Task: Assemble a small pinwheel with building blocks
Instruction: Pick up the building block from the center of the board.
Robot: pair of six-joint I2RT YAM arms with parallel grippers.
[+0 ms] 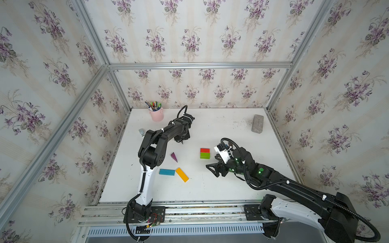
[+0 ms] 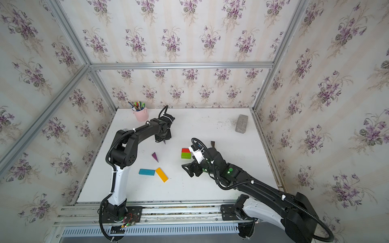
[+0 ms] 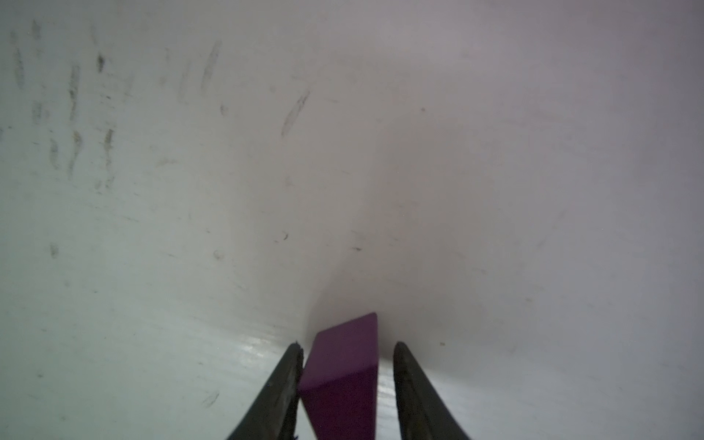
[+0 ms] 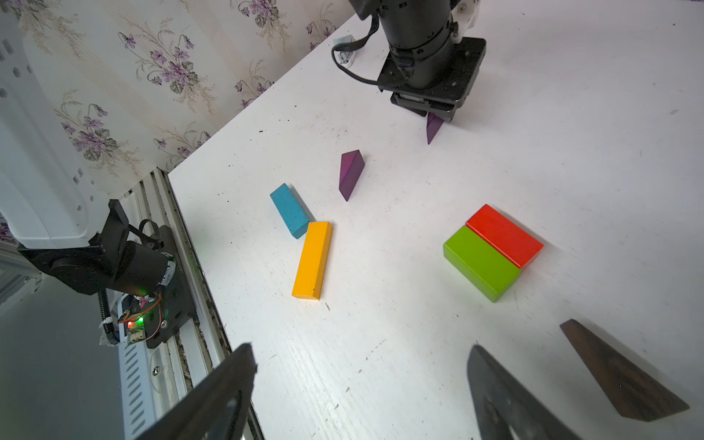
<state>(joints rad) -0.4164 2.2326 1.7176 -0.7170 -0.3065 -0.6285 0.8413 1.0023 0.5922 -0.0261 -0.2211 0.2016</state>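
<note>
Red block [image 1: 204,150], green block [image 1: 204,155], blue block [image 1: 167,172], yellow block [image 1: 182,174] and purple wedge [image 1: 174,157] were there. The wall [image 1: 189,42] had flowers.

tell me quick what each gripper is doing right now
left gripper: open around a purple wedge, not clamped yet
right gripper: open, empty

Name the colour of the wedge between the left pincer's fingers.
Purple wedge, clearest in the left wrist view.

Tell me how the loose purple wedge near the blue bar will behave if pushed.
The purple wedge looks like a solid painted block, so probably rigid and light. It seems to rest on a narrow face, so a sideways push would likely tip it rather than slide it. Its tapered, smooth sides might slip out of a pinch.
</note>
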